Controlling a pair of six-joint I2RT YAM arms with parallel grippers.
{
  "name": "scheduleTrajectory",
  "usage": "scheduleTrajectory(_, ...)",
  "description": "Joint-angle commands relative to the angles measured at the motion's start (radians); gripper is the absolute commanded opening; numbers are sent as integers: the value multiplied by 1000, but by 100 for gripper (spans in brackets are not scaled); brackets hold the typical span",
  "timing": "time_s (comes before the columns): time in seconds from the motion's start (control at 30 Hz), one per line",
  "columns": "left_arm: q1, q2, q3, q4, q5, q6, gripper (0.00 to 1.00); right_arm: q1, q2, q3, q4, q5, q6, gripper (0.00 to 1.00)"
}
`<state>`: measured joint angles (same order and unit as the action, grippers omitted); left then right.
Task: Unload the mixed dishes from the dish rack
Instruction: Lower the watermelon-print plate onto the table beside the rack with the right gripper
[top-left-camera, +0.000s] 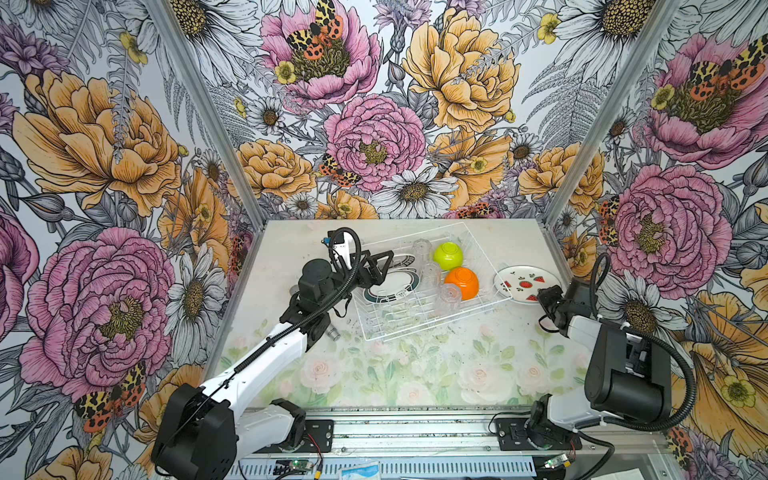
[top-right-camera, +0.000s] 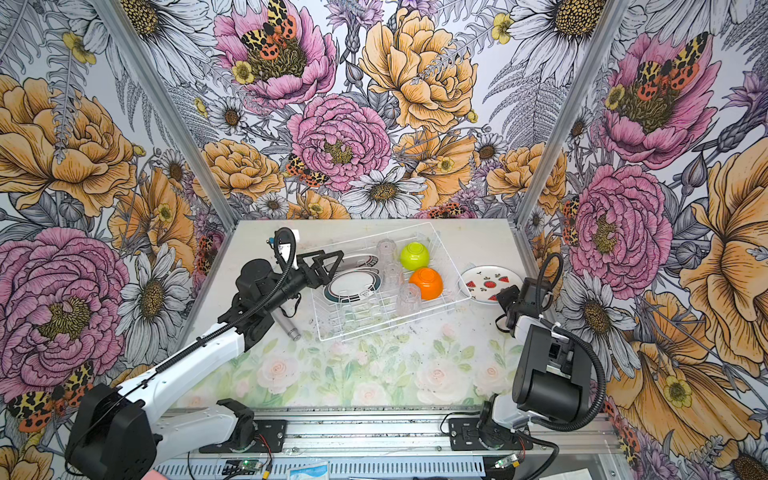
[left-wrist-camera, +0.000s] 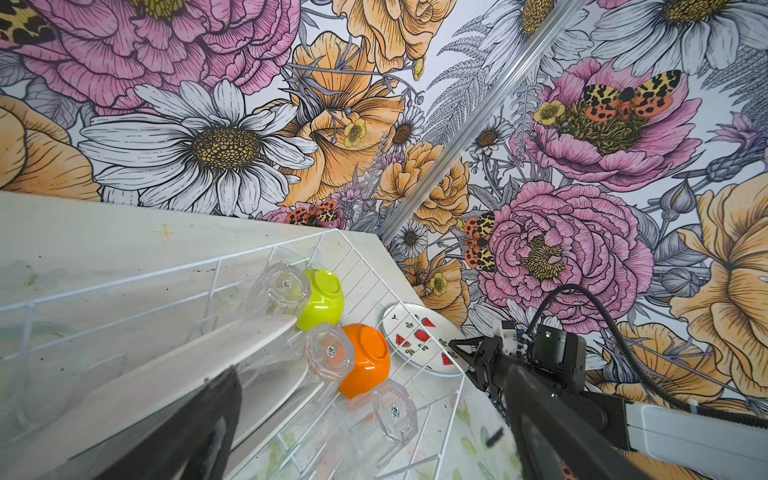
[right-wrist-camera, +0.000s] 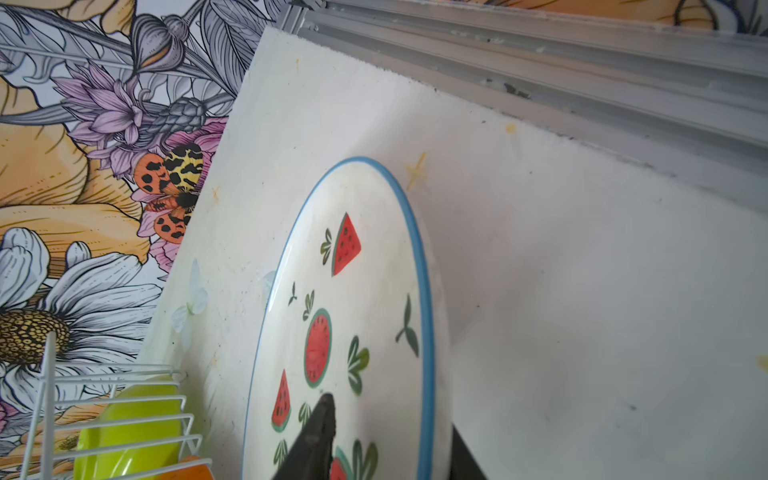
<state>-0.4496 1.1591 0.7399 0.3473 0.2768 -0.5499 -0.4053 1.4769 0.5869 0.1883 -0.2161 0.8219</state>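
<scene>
Watermelon plate (top-left-camera: 524, 282) lies between dish rack (top-left-camera: 399, 320) and worktop's (top-left-camera: 415, 374) right edge; right hand (top-left-camera: 542, 296) straddles its rim, grasp unclear; left hand (top-left-camera: 384, 268) released.

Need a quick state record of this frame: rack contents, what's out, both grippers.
rack: dark-rimmed plates, three tumblers, green bowl, orange bowl
outside: watermelon plate, tilted, near edge raised off table, right of rack
left gripper: open, at the dark-rimmed plates
right gripper: astride watermelon plate's rim; grip unclear
other: grey cylinder on table, left of rack
</scene>
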Motion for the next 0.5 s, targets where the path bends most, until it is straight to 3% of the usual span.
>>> scheduleTrajectory(0.0, 6, -12, -4, 35, -17, 12, 99, 1, -4, 0, 45, 12, -13, 42)
scheduleTrajectory(0.17, 7, -2, -1, 36, -13, 7, 99, 1, -1, -2, 42, 5, -12, 52)
scheduleTrajectory(0.23, 9, 0, -4, 38, -16, 6, 99, 1, -7, 4, 16, 7, -24, 82)
scheduleTrajectory(0.27, 9, -1, -5, 38, -16, 5, 99, 2, -11, 10, -6, 14, -36, 88)
scheduleTrajectory(0.47, 13, 3, -6, 44, -11, 5, 99, 2, -64, 18, -80, 47, -62, 93)
